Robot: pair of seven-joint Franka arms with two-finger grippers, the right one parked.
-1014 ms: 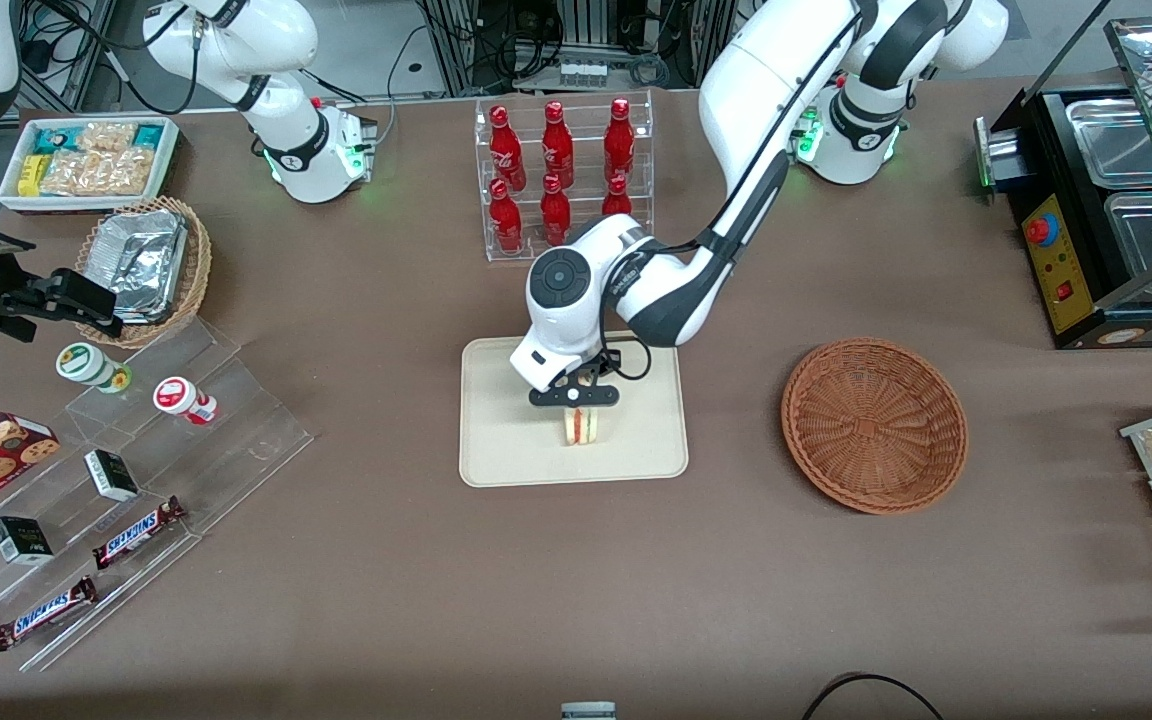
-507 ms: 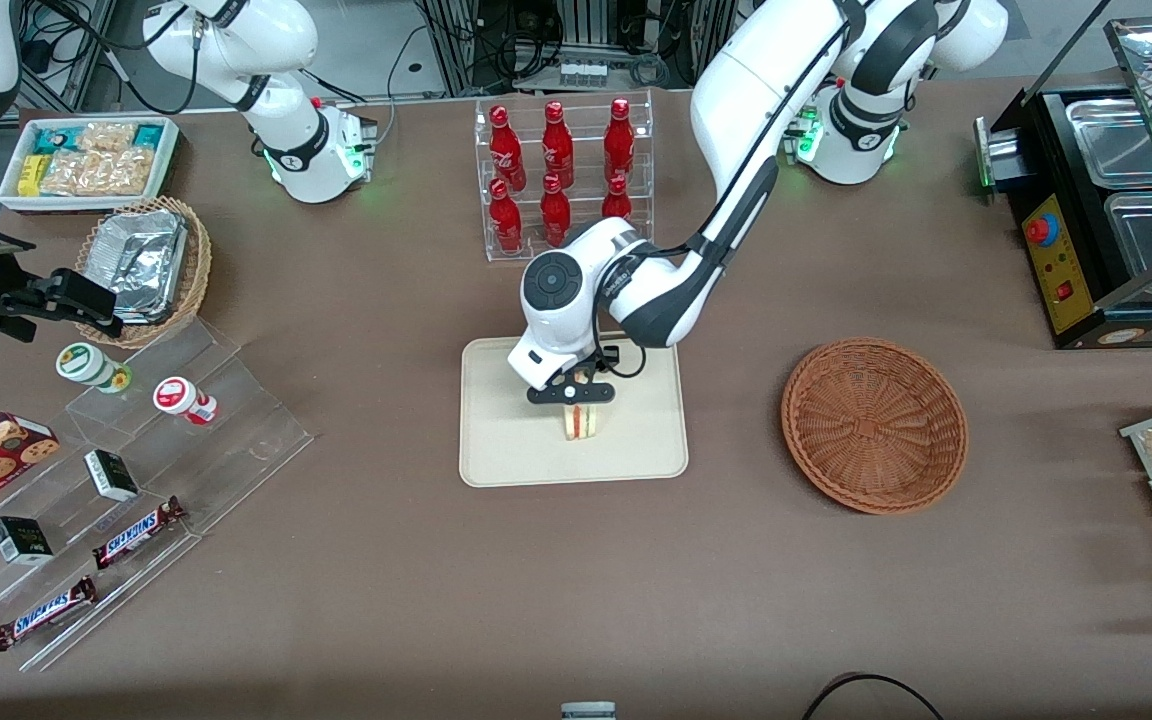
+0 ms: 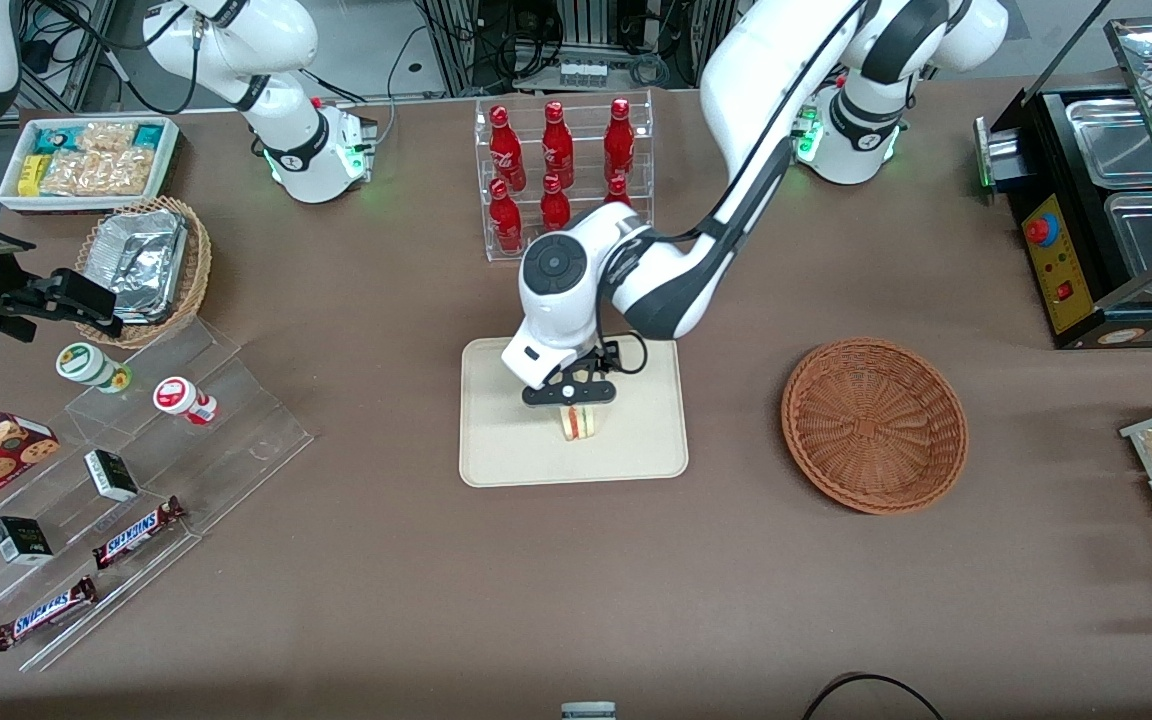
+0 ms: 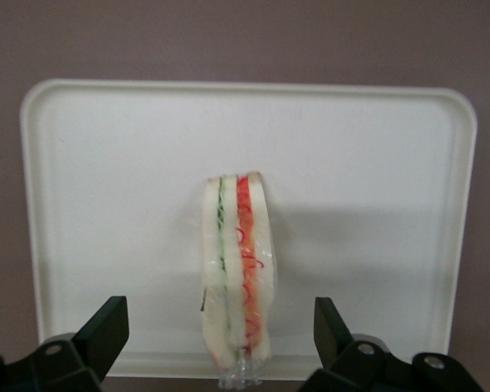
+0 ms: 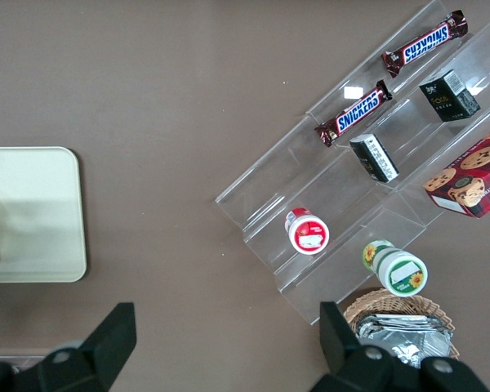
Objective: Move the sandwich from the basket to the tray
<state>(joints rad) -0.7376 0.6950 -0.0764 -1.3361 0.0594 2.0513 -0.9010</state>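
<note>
The sandwich [image 4: 238, 273] stands on edge on the cream tray [image 3: 496, 455] — the basket [image 3: 874, 425] at three o'clock sits empty. The gripper [image 4: 220, 339] hangs directly above, fingers spread wide, holding nothing. Light, soft and slippery-wrapped, it likely wants gentle pressure across the flat bread faces.

In the front view the left arm's black pincer [image 3: 570, 397] and white wrist cover the upper part of the small clear-wrapped triangular sandwich [image 3: 577, 423], so only its striped edge nearest that camera shows, along with part of the flat cream rectangular tray [image 3: 506, 450]. The arm also hides some of the red bottles [image 3: 556, 165] in the clear rack. In the left wrist view the pincer's fingers [image 4: 106, 331] are cut off by the picture's edge, as is the sandwich's wrap end. In the right wrist view only a sliver of the sandwich and one end of the tray show.
</note>
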